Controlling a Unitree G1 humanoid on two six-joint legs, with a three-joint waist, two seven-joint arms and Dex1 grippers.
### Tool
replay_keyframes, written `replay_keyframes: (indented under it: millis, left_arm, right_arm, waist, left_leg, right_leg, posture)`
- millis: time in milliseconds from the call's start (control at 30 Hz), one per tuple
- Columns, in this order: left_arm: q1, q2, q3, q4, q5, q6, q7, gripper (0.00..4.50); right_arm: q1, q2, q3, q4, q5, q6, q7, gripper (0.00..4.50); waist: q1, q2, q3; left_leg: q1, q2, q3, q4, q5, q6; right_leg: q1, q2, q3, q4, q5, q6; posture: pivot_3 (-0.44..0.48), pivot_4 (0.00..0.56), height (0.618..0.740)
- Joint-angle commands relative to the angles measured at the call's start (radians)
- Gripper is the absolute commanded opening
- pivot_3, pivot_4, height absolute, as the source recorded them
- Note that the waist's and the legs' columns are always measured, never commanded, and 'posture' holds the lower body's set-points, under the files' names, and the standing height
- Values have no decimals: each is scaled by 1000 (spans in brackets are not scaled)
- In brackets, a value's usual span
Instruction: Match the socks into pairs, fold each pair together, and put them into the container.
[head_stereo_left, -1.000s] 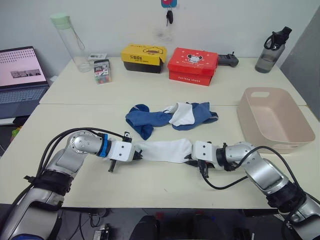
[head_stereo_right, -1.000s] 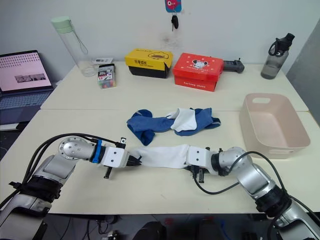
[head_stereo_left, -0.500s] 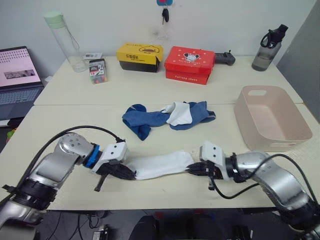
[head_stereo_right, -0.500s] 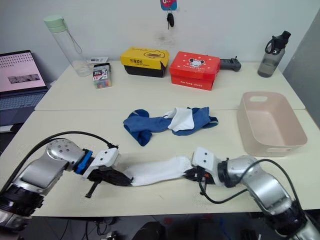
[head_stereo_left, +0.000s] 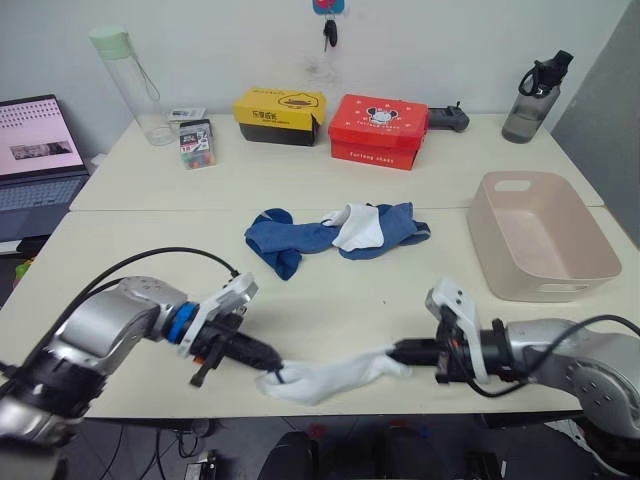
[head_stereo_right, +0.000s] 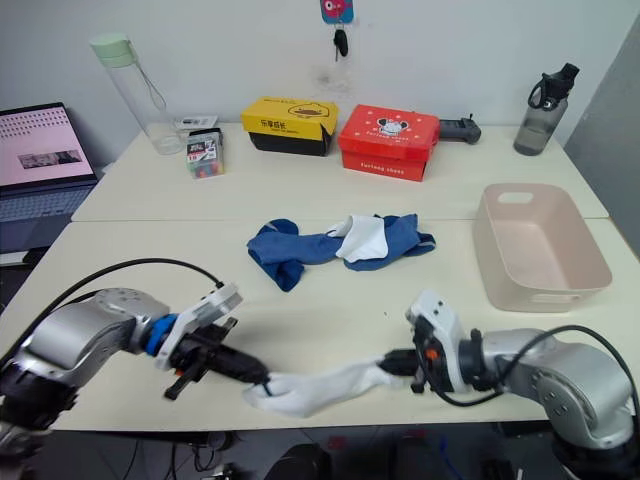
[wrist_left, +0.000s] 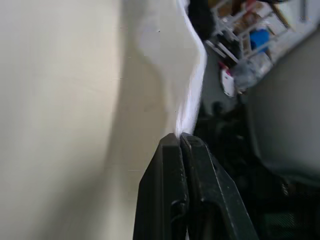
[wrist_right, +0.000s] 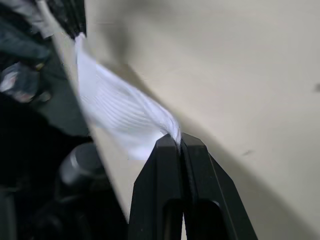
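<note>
A white sock (head_stereo_left: 332, 378) is stretched between my two grippers at the table's front edge, sagging in the middle. My left gripper (head_stereo_left: 272, 372) is shut on its left end, fingers (wrist_left: 172, 150) pinched on the fabric (wrist_left: 192, 90). My right gripper (head_stereo_left: 398, 350) is shut on the right end, the sock (wrist_right: 120, 115) trailing from its fingertips (wrist_right: 170, 145). Farther back at mid-table lies a heap of blue socks (head_stereo_left: 300, 238) with another white sock (head_stereo_left: 360, 228) on it. The pinkish-beige container (head_stereo_left: 545, 290) stands at the right, nothing visible inside it.
Along the back stand a yellow box (head_stereo_left: 280, 115), a red box (head_stereo_left: 384, 131), a black controller (head_stereo_left: 447, 119), a dark bottle (head_stereo_left: 527, 95) and a clear bottle (head_stereo_left: 130, 85). A small pack (head_stereo_left: 197, 143) and an open laptop (head_stereo_left: 35, 150) are at the left.
Both grippers have pulled the white sock from mid-table toward the front edge, and it now sags near the edge. The heap and the container have stayed put.
</note>
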Motion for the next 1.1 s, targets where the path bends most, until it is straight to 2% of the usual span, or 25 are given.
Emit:
replay_keyframes:
  millis: [33,133,233,333,367,433,567,700,800,933,1100]
  left_arm:
    - [-85,-60,-32,143,101,-60,24,0]
    - [-172,-125,-37,261,157,-94,33,0]
    - [-198,-141,-33,286,184,-105,23,0]
    - [-208,-156,25,278,170,-87,64,0]
    - [-206,-155,51,269,158,-84,74,407]
    - [-190,-139,111,236,130,-53,95,856]
    - [-126,-104,232,150,68,26,146,2094]
    - [-12,-99,336,25,31,86,254,3199]
    - [85,-121,374,-83,4,141,340,4077]
    - [176,-159,372,-186,-3,177,436,4077]
    - [255,-179,288,-224,73,143,529,4077]
  right_arm:
    - [-45,11,45,68,-54,-50,-59,36]
    - [-98,16,76,135,-86,-100,-77,36]
    - [-120,8,76,155,-89,-128,-70,36]
    - [-124,-6,63,158,-95,-167,-67,667]
    - [-125,-8,53,155,-95,-176,-70,1073]
    - [-127,-17,19,140,-86,-180,-72,1716]
    - [-100,-35,-58,80,-42,-172,-57,3145]
    - [-33,-37,-90,13,-29,-175,-83,4424]
    - [42,-24,-68,-27,-48,-192,-127,4500]
    - [107,-15,-2,-49,-95,-229,-182,4500]
    - [158,-11,62,-38,-151,-267,-228,4500]
  waist:
    - [-2,0,0]
    - [-3,-1,0]
    - [-3,-1,0]
    - [-4,0,0]
    - [-3,-1,0]
    - [-4,-1,0]
    - [-4,0,0]
    - [-3,-1,0]
    - [-2,-1,0]
    - [-1,-1,0]
    - [0,0,-1]
  left_leg:
    - [-1,0,0,0,0,0]
    - [-5,0,1,0,2,-4]
    - [-7,0,1,0,2,-5]
    - [-7,0,0,0,2,-5]
    - [-8,0,0,0,2,-5]
    - [-8,0,0,1,2,-5]
    - [-8,0,0,1,2,-5]
    - [-8,0,-1,0,2,-5]
    - [-8,0,-1,0,2,-5]
    - [-7,0,-1,1,2,-4]
    - [-3,0,-1,0,2,-4]
  right_leg:
    - [-1,0,1,0,0,0]
    - [-6,0,1,0,0,0]
    - [-8,0,2,-1,0,0]
    - [-9,-1,2,-1,0,0]
    - [-9,-1,2,-1,0,0]
    - [-9,-1,2,-1,0,0]
    - [-9,-1,2,0,0,0]
    - [-9,-1,2,-1,0,0]
    - [-8,-2,2,-1,0,0]
    - [-7,-2,2,0,1,1]
    - [-4,-2,2,0,1,0]
  posture:
    - [0,150,740]
    - [0,150,740]
    - [0,150,740]
    - [0,150,740]
    - [0,150,740]
    - [0,150,740]
    - [0,150,740]
    - [0,150,740]
    - [0,150,740]
    - [0,150,740]
    - [0,150,740]
